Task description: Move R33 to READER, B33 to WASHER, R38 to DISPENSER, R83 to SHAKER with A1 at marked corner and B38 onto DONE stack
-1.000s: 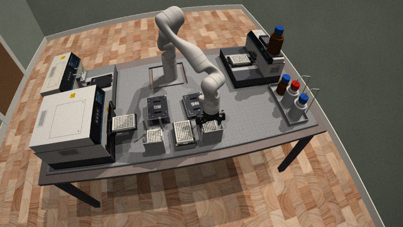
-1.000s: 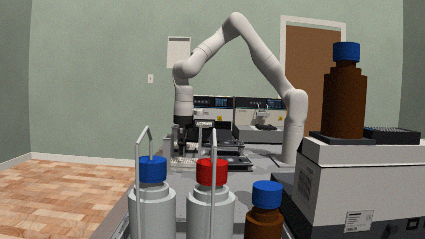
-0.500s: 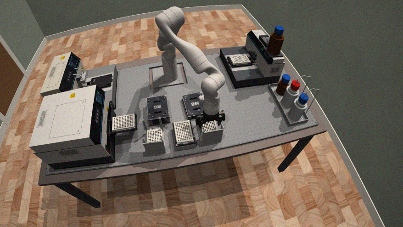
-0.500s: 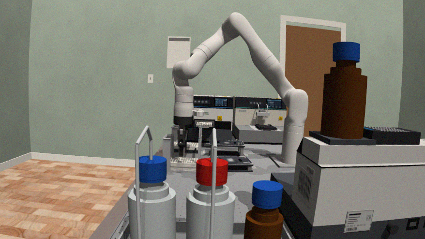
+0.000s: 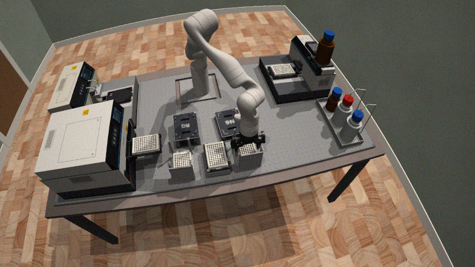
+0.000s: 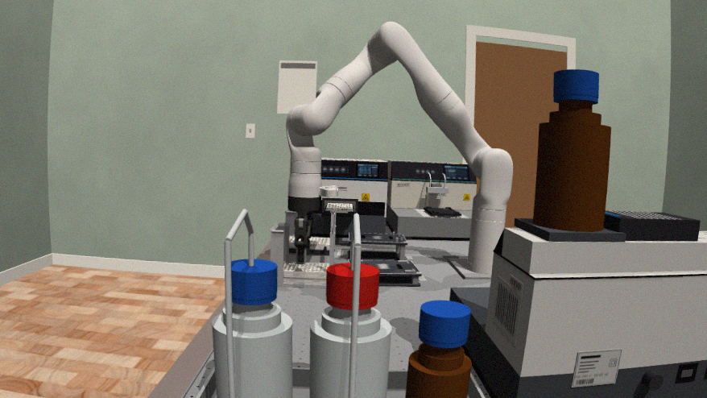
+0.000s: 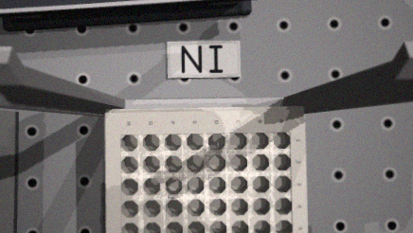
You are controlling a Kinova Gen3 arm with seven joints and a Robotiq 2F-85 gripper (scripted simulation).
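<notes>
My gripper point(image 5: 248, 143) point(image 6: 300, 241) point(image 7: 204, 101) is open and empty. It hangs straight over the IN rack point(image 5: 251, 161) at the table's front, fingers at the top of the walls. In the wrist view the top white well plate point(image 7: 206, 175) point(image 5: 247, 149) lies below between the spread fingers, under the IN label point(image 7: 203, 59). Another white plate point(image 5: 216, 154) sits on the station just left of IN. The DONE rack point(image 5: 181, 172) holds a plate point(image 5: 182, 159). A plate point(image 5: 145, 144) lies on the big left instrument's stage. A plate point(image 5: 282, 69) sits on the back-right instrument.
The black nests RG point(image 5: 185, 125) and N6 point(image 5: 227, 122) lie behind the racks. A second instrument with a dark stage point(image 5: 119, 94) stands at the back left. A tray of capped bottles point(image 5: 345, 116) point(image 6: 345, 317) stands at the right edge.
</notes>
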